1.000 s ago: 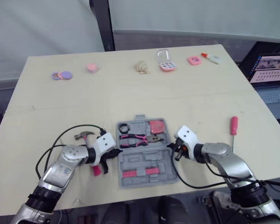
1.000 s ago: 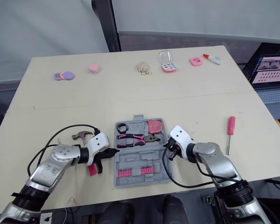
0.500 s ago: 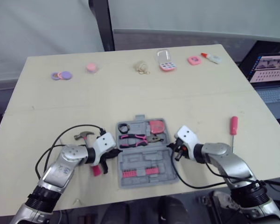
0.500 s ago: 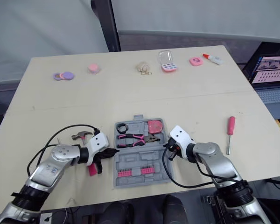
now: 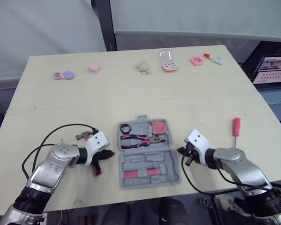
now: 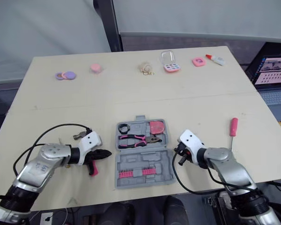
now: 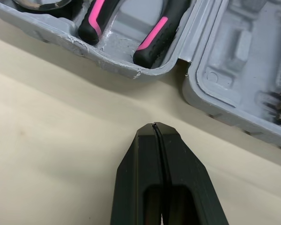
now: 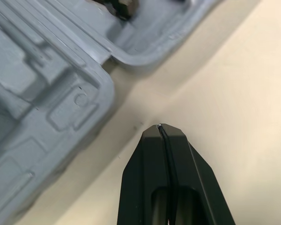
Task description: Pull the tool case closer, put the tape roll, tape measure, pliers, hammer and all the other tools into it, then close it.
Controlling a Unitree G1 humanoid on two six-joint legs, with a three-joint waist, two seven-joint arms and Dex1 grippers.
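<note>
The grey tool case [image 5: 147, 152] lies open near the table's front edge. Its far half holds a black tape roll [image 5: 124, 127], a pink tape measure [image 5: 159, 126] and pink-handled pliers [image 5: 138, 138]; the near half holds a row of bits [image 5: 141, 174]. My left gripper [image 5: 108, 153] is shut and empty, a short way off the case's left side [image 7: 131, 65]. The hammer lies under it, with its head [image 5: 84, 136] and pink handle end [image 5: 97, 169] showing. My right gripper [image 5: 180, 151] is shut and empty, just off the case's right side [image 8: 84, 93]. A red screwdriver [image 5: 235, 126] lies at the right.
Along the table's back edge lie purple and pink discs [image 5: 63, 75], a pink disc [image 5: 93, 67], a beige bundle [image 5: 143, 67], a clear box with pink contents [image 5: 168, 61], a pink item [image 5: 196, 60] and a glue bottle [image 5: 214, 58]. A laptop [image 5: 271, 70] stands beyond the right edge.
Both grippers have drawn back from the case's sides, the left one to the left and the right one to the right. The case stays where it was.
</note>
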